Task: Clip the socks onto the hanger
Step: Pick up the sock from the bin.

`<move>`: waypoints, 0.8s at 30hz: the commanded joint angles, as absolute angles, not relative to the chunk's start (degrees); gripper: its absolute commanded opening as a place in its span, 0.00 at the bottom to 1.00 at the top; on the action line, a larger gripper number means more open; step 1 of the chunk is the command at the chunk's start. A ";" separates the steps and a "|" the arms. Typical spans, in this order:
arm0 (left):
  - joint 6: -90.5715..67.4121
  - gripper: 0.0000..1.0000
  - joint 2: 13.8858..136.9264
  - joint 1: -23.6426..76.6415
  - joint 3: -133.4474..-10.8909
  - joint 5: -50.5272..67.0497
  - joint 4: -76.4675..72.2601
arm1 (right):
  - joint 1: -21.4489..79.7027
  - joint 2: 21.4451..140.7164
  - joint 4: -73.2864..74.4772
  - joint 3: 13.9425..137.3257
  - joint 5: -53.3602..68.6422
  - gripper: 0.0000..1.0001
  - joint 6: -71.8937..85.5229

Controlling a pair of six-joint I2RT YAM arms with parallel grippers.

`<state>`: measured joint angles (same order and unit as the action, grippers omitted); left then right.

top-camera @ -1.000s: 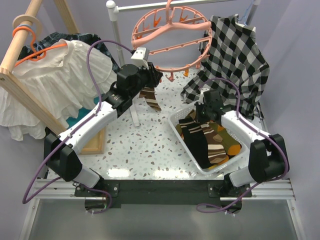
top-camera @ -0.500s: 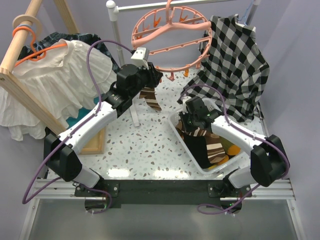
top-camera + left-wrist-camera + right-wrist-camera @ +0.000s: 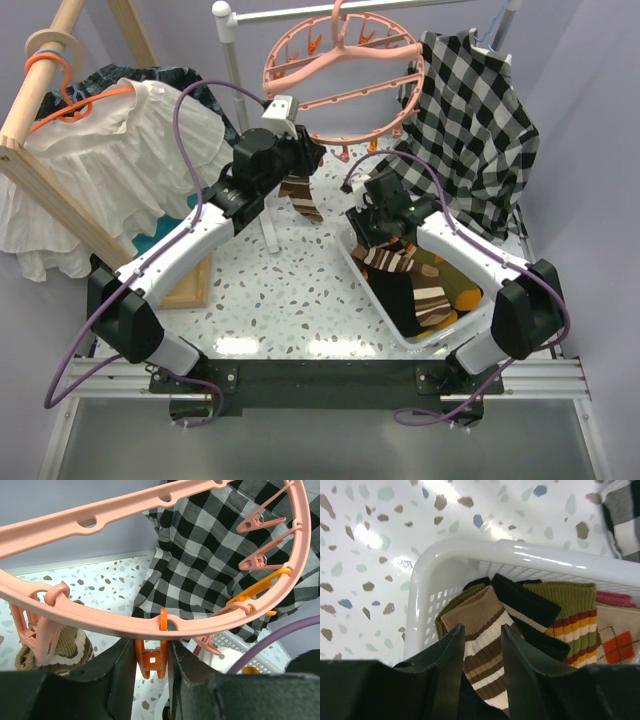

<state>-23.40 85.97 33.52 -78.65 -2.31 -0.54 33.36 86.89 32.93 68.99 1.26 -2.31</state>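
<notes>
Left tool (image 3: pixel 151 649) is pinched narrow on an orange clip (image 3: pixel 150 664) under the hanger (image 3: pixel 100 622) ring, and only its wrist view shows that. Right tool (image 3: pixel 483 630) is open over a brown striped sock (image 3: pixel 479 611) in the white basket (image 3: pixel 470 550). Overhead, it has swung left across the basket since a second ago, while the left arm hasn't budged.

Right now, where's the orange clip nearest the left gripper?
Left wrist view, centre: the orange clip hangs under the pink hanger's near rim, between the left gripper's fingers, right of the hung striped sock.
</notes>
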 commanded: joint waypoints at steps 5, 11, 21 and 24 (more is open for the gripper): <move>-23.38 0.00 84.37 33.84 -79.72 -1.58 2.55 | 33.57 91.76 30.95 65.84 7.12 0.43 -5.19; -23.38 0.00 84.55 33.84 -79.80 -1.58 2.81 | 33.57 95.36 26.19 63.20 8.09 0.40 -5.45; -23.38 0.00 84.20 33.75 -80.07 -1.93 3.16 | 33.57 85.97 24.52 61.08 2.04 0.00 -4.04; -23.29 0.00 84.20 33.84 -80.51 -1.93 3.25 | 33.66 79.92 25.84 62.40 -0.08 0.00 -3.60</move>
<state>-23.40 85.60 33.52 -78.65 -2.17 1.19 33.36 89.60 26.39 60.73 3.68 -4.56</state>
